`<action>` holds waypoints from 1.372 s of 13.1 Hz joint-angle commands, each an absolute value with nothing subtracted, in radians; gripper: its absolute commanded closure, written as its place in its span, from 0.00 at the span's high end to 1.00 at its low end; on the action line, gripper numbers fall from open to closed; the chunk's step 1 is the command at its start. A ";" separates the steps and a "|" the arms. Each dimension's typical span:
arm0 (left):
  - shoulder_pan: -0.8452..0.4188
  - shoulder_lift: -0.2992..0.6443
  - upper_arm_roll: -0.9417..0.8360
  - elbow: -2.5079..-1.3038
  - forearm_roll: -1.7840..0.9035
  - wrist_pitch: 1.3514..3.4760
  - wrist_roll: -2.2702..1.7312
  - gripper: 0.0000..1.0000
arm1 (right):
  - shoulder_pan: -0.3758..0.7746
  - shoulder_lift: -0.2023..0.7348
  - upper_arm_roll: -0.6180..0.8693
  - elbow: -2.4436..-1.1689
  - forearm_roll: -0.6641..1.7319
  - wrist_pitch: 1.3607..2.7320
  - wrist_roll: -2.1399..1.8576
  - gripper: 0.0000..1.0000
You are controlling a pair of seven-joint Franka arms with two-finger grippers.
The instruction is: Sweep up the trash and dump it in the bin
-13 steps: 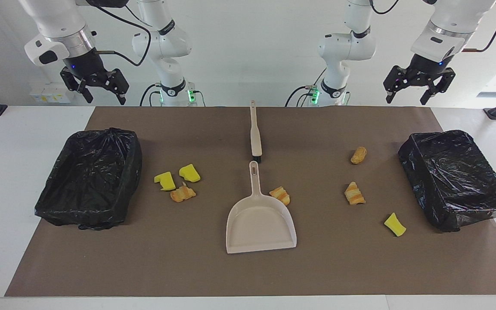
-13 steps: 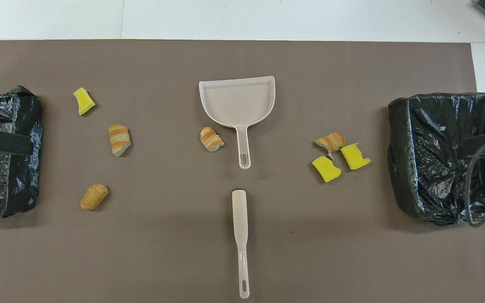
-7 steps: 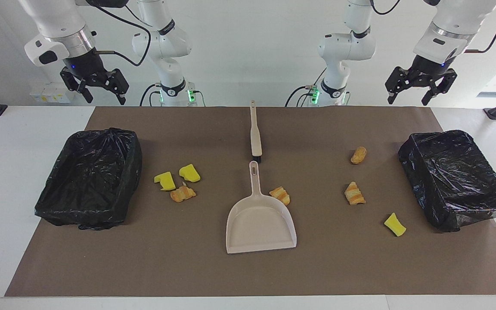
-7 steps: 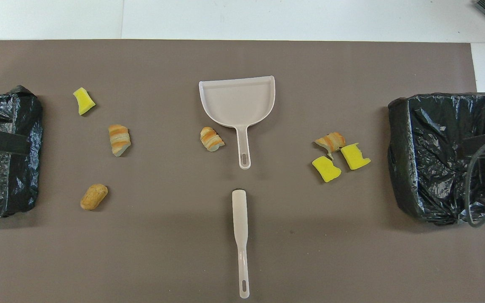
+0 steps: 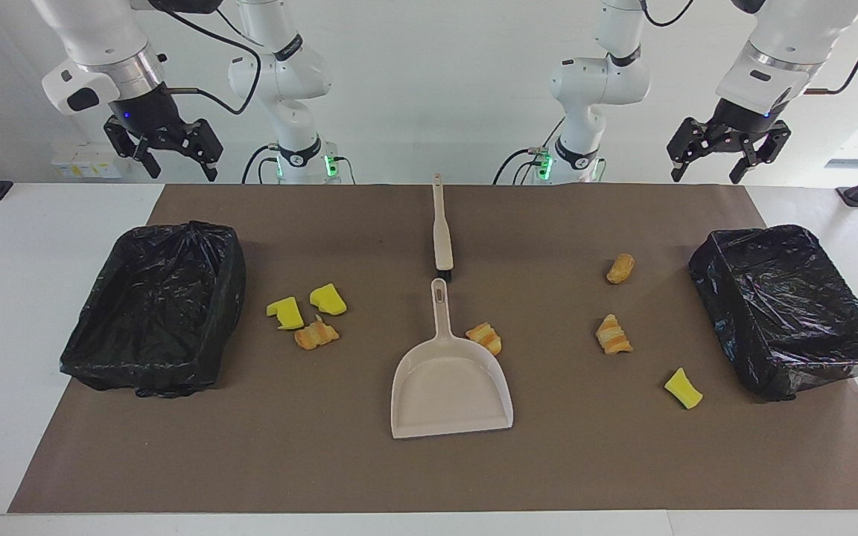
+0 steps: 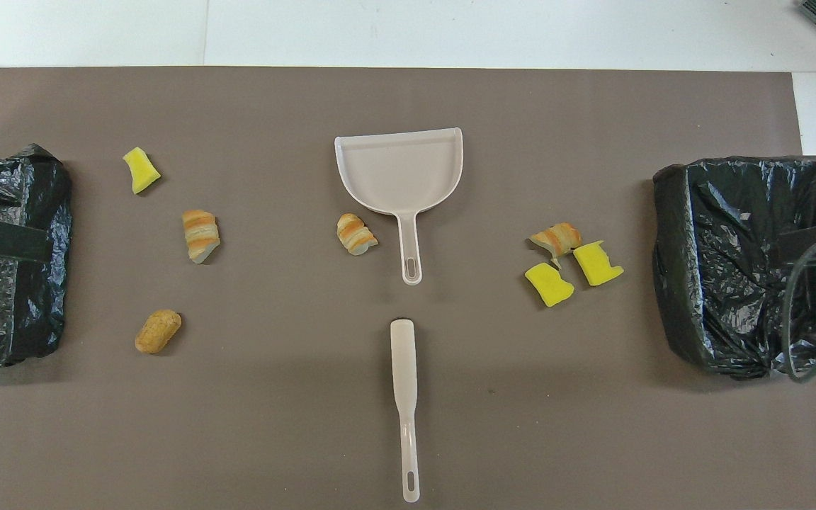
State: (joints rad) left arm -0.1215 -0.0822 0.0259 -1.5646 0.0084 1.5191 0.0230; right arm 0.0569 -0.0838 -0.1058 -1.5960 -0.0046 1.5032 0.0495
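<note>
Nothing is swept yet, folks: the whole job lies ahead on the brown mat (image 5: 369,461) that covers the desk. One black-lined bin (image 5: 157,305) sits at the mat's edge toward the right arm's end, the other black-lined bin (image 5: 790,309) at the edge toward the left arm's end, and neither shows any trash inside as far as I can make out. The right gripper (image 5: 168,152) hangs high in the air above its own bin, jaws spread wide and holding nothing; the left gripper (image 5: 727,152) mirrors it at the other end, jaws equally wide and empty. Mid-mat, the beige dustpan (image 5: 450,387) lies flat with its handle pointing toward the robots, and the brush (image 5: 442,231) lies in line with it, nearer to the robots, untouched. Now the trash, all seven bits loose on the mat: two yellow wedges (image 5: 285,313) and a striped lump (image 5: 316,335) clustered near the right arm's bin, another striped lump (image 5: 485,337) just beside the dustpan's handle, then a tan lump (image 5: 620,268), a third striped lump (image 5: 612,333) and a lone yellow wedge (image 5: 683,388) scattered toward the left arm's bin. Grabbing both tools, I judge, comes first, then sweeping, then dumping.
</note>
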 commanded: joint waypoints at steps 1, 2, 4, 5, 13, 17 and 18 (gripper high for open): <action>-0.114 -0.101 0.026 -1.601 -0.008 1.528 0.037 1.00 | 0.046 -0.107 -0.100 -1.620 -0.017 1.503 0.035 1.00; -0.114 -0.103 0.026 -1.608 -0.008 1.526 0.037 1.00 | 0.046 -0.107 -0.100 -1.620 -0.017 1.503 0.035 1.00; -0.115 -0.103 0.026 -1.618 -0.009 1.531 0.037 1.00 | 0.046 -0.110 -0.100 -1.624 -0.017 1.505 0.035 1.00; -0.117 -0.101 0.026 -1.621 -0.011 1.532 0.037 1.00 | 0.046 -0.110 -0.100 -1.624 -0.017 1.505 0.035 1.00; -0.212 -0.080 0.020 -1.687 -0.034 1.646 -0.095 1.00 | 0.064 -0.094 -0.084 -1.635 -0.012 1.525 0.049 1.00; -0.313 -0.089 0.018 -1.797 -0.034 1.761 -0.179 1.00 | 0.109 -0.012 -0.071 -1.617 0.003 1.612 0.093 1.00; -0.340 -0.095 0.018 -1.834 -0.034 1.810 -0.224 1.00 | 0.136 0.015 -0.069 -1.617 0.005 1.646 0.125 1.00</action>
